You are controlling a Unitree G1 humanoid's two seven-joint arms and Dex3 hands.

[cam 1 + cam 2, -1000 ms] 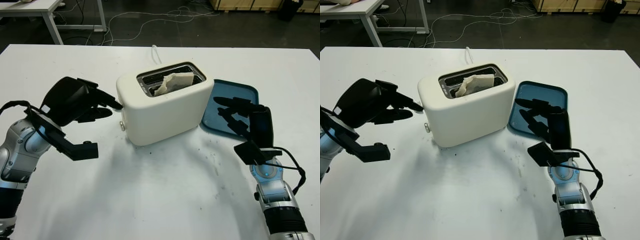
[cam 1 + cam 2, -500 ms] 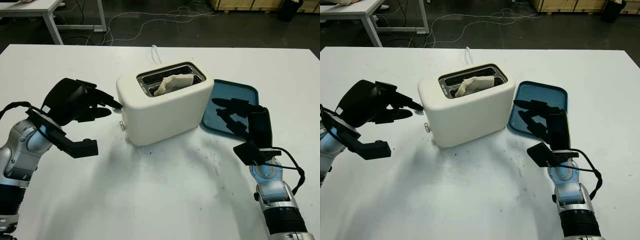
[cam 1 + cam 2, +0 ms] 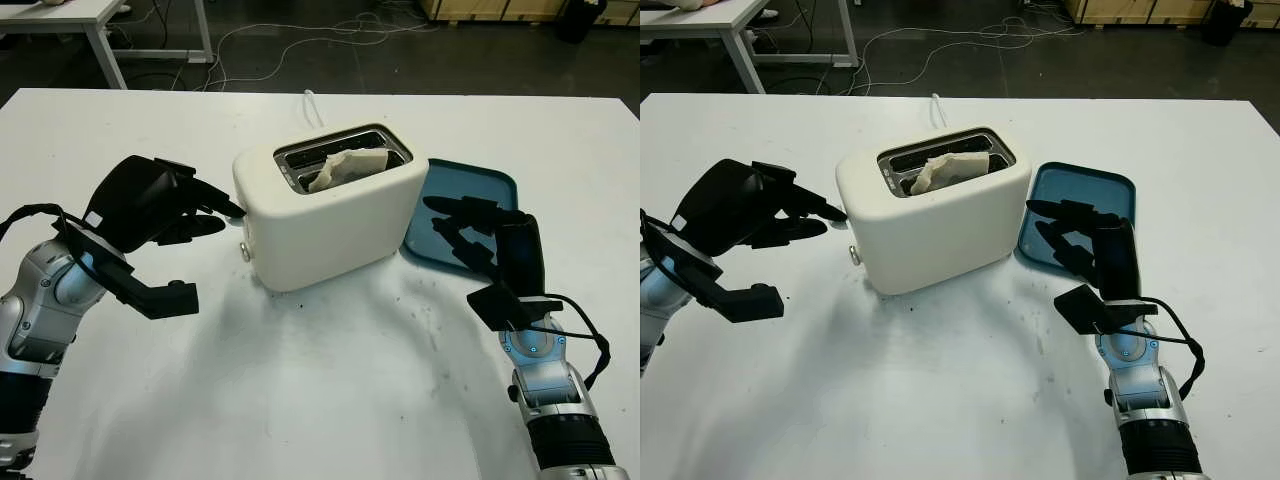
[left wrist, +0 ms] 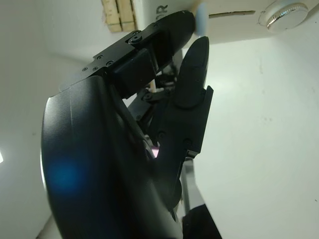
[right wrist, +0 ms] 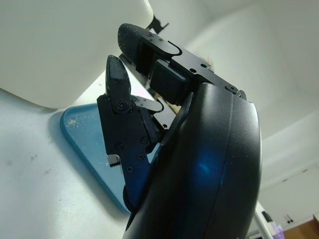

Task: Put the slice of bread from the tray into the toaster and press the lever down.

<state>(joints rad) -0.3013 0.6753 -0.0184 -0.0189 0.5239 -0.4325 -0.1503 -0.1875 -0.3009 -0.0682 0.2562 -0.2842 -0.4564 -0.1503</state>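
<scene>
Bread: sits in the slot of the toaster, top poking out because the lever is not yet down.
Left hand: grasps nothing, fingertips at the toaster's end, apparently at the lever.
Right hand: released, empty, over the tray.
Tray: beside the toaster.

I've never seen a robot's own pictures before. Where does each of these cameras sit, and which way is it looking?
Left eye and right eye views: on the head, looking down at the table; both arms enter from below.
Left wrist view: beside the left hand, facing the toaster's end with its silver knob.
Right wrist view: beside the right hand, over the blue tray.
Shared: toaster, in every view.
</scene>
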